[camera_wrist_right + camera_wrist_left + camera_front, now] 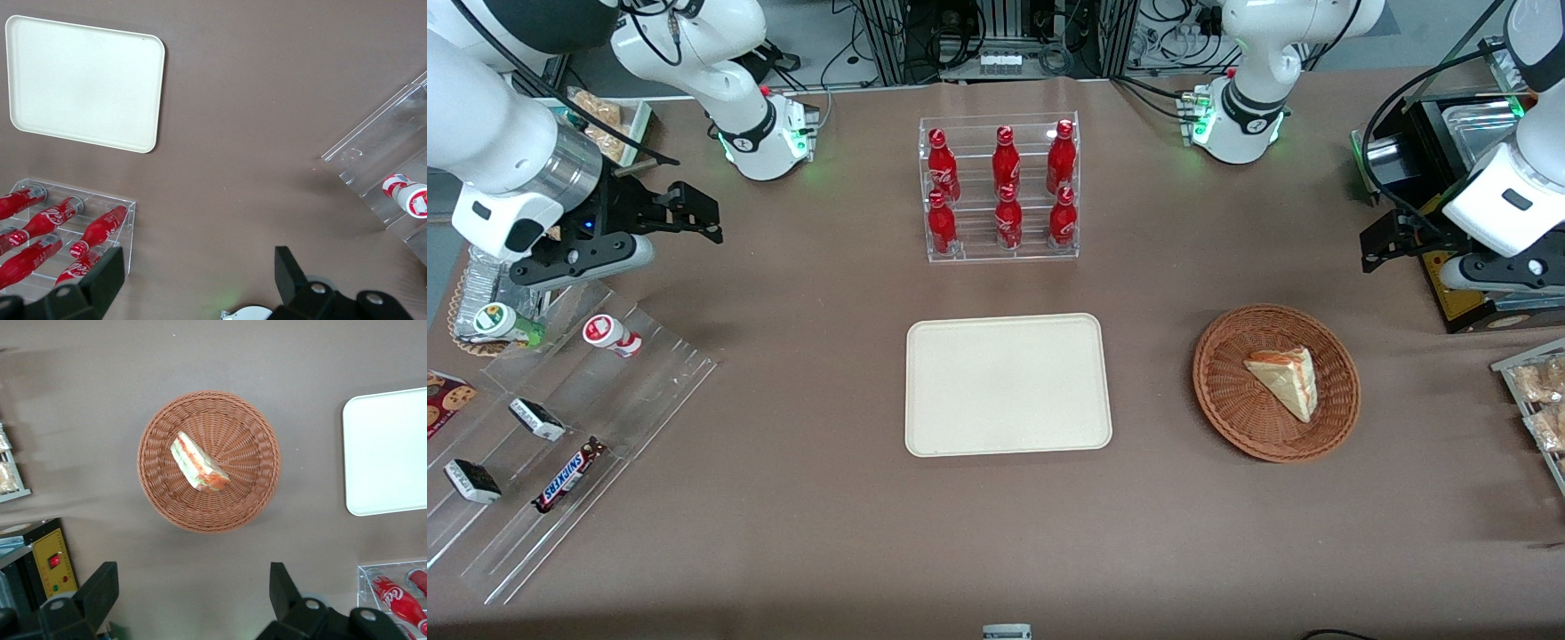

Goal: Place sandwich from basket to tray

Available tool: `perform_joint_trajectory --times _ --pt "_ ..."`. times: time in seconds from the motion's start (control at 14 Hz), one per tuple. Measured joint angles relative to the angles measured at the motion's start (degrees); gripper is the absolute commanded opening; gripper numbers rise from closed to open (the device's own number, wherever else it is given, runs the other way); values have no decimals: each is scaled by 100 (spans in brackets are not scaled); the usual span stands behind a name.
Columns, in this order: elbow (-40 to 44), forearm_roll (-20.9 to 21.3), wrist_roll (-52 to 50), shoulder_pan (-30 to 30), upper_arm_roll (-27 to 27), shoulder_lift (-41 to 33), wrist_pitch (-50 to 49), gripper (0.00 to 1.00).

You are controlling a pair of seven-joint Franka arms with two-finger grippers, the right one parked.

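The cream-beige tray [1008, 384] is seen lying flat on the brown table [827, 533] at its middle, with nothing on it. Beside it, toward the working arm's end of the table and well apart from it, the round wicker basket [1276, 382] is found. The sandwich [1284, 380] is held inside this basket, a pale triangular wedge lying on its side. In the left wrist view its cut edge with red-orange and green filling [198, 462] is shown, and the basket rim [208, 520] is seen encircling it completely, while a part of the tray [387, 453] is visible to one side.

Farther from the front camera than the tray, a clear acrylic rack [1000, 188] is placed, in which six red Coca-Cola bottles [1006, 161] are stood in two rows.

Farther from the front camera than the basket, and raised above the table, the left arm's pincer [1383, 238] is held, touching nothing. From the wrist camera its two dark fingers [100, 590] are seen spread wide apart, with bare table between them and the basket some way off.
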State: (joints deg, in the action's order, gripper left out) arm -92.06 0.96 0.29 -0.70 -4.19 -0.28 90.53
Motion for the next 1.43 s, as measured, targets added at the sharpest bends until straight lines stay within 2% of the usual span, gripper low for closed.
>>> perform_joint_trajectory --times 1.07,1.29,1.43 --pt "-31 -26 0 1 6 89 -242 100" --pt "-312 -20 0 2 11 390 -85 100" --pt "-747 -16 0 3 13 583 483 100"
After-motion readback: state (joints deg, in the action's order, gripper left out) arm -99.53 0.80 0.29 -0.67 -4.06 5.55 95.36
